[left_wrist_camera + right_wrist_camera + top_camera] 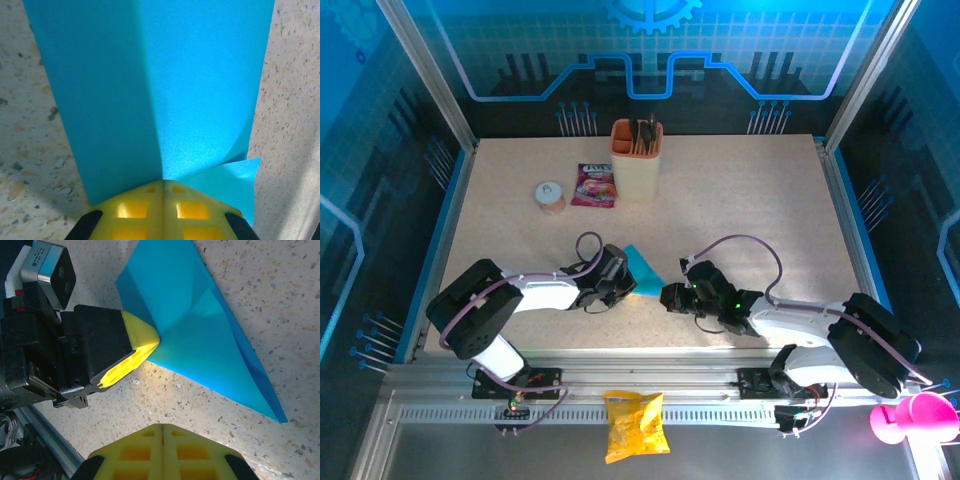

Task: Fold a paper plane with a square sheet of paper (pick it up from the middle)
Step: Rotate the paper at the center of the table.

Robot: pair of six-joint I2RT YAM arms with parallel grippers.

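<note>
Blue square sheet of paper (pixel 644 270) lies on the speckled table (pixel 750 200) near its front edge, between the two arms, folded into a long pointed wedge with a crease down its middle. The left gripper (pixel 625 285) reaches in low from the left, and its dark body covers the paper's left edge in the overhead view. In the left wrist view its yellow fingers (pixel 135 210) are pressed together on the near end of the crease, with the paper (pixel 200 90) stretching away from the tips and a small flap curling up at the right. The right wrist view shows that same gripper tip (pixel 147 340) meeting the paper (pixel 200 330), whose long lower edge rests on the table. The right gripper (pixel 668 297) sits just beside the paper's right corner; its yellow fingers (pixel 135 455) are closed together and hold nothing, hanging over bare table close to the wedge. Well behind the paper, a tall beige cup (pixel 636 170) stands upright with dark utensils (pixel 642 132) inside. A pink-purple packet (pixel 594 185) lies just left of the cup, and a small round jar (pixel 551 197) sits further left. A yellow snack bag (pixel 635 425) lies on the metal rail between the arm bases, and a pink object (pixel 910 417) sits at the front right corner.
</note>
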